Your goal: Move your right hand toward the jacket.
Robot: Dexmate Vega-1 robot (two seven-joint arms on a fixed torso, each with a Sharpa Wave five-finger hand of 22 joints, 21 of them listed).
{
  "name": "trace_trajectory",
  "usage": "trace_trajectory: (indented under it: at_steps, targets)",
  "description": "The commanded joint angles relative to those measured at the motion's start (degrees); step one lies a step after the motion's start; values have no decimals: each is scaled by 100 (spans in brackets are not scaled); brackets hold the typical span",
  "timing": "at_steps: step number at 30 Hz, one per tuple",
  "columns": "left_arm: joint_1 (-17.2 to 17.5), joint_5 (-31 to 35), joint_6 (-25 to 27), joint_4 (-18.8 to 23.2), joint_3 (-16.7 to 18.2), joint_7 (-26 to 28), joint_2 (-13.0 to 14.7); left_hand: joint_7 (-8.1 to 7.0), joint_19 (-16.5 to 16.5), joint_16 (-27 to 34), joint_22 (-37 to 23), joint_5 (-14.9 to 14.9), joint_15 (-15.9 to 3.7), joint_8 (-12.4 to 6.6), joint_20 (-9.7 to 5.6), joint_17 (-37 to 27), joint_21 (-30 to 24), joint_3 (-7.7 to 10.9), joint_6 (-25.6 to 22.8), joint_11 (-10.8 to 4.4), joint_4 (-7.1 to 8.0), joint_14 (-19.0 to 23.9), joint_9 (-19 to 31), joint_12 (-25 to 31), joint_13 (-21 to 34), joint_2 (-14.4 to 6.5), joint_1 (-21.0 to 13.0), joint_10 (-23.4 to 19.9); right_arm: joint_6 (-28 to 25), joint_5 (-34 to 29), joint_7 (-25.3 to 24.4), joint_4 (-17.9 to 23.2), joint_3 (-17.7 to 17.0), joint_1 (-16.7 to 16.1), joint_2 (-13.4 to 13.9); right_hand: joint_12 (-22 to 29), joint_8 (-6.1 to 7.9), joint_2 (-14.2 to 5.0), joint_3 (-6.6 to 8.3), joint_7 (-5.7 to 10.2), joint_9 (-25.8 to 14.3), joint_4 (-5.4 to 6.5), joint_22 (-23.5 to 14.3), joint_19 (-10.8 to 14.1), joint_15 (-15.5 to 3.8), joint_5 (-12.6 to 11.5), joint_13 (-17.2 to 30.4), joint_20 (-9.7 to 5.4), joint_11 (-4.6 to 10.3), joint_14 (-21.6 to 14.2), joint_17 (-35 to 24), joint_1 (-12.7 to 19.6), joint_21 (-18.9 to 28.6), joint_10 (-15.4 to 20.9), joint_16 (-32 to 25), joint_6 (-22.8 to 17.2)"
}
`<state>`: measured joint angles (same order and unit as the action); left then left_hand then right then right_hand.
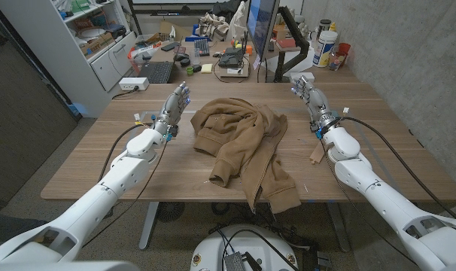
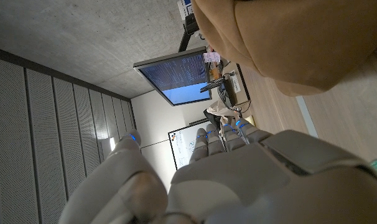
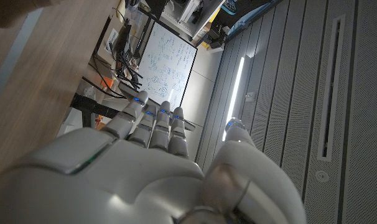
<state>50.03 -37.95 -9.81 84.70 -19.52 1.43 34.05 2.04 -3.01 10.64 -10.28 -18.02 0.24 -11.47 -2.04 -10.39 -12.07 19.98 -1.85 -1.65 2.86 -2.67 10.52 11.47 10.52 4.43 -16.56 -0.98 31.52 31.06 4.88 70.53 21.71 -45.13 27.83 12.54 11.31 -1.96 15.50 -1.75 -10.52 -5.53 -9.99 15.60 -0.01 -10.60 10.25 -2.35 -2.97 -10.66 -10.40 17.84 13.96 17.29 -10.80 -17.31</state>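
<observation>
Right hand (image 1: 309, 94): glossy white shell, fingers straight and together, thumb apart, holding nothing; raised over the table's far right part, well apart from the jacket (image 1: 245, 147). Bare wood grain lies between them. Jacket: tan, soft knit, crumpled in folds at table centre, one sleeve trailing toward the near edge. Left hand (image 1: 175, 106): same pose, empty, just left of the jacket's far edge. Wooden table (image 1: 393, 162): smooth, rounded corners, open surface right of the jacket. Cluttered desk with monitor (image 1: 262, 30) beyond the far edge.
</observation>
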Motion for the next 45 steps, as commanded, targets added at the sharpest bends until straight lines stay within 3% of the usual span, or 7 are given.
trace_trajectory:
  at_steps: [1, 30, 35, 45]
  targets:
    - [-9, -34, 51, 35, 9, 11, 4, 22, -64, 3, -6, -24, -5, -8, -50, -19, 19, 11, -14, 18, 8, -56, 14, 11, 33, -53, -22, 6, 29, 5, 83, 153, 18, -11, 36, 34, 31, 61, 22, 16, -19, -32, -34, 13, -23, -30, 33, -1, 5, -6, -9, -4, -15, 50, -5, -67]
    - [40, 69, -21, 172, 3, 114, 7, 5, -62, 22, -8, -20, -5, -25, -26, -19, 28, -15, -98, -4, 9, -13, 15, 31, 34, -80, -48, -54, -17, -682, -262, 937, 53, -237, 419, -5, -8, 19, 23, 45, -21, -23, -38, -72, 49, -37, 36, 56, -8, 88, -16, -27, -99, -14, 29, -11]
    - [86, 38, -146, 155, 25, 87, -44, -7, -65, 23, -8, -20, -9, -28, -22, -19, 30, -18, -111, -12, 9, -10, 16, 33, 34, -84, -52, -62, 80, -833, -371, 1067, 26, -298, 454, 0, 4, 15, 25, 80, -21, -33, -39, -77, -63, -38, 36, 32, 26, 76, -12, -19, -116, 8, 23, -48]
    - [127, 33, -135, 197, 31, 106, -33, -18, -67, 22, -9, -19, -22, -26, -22, -19, 33, -25, -122, -43, 9, -9, 16, 36, 34, -94, -62, -75, 188, -960, -390, 1179, 39, -324, 457, 0, 1, 7, 31, 113, -22, -49, -40, -86, -62, -39, 36, 7, 46, 75, -6, -1, -136, 20, 23, -54]
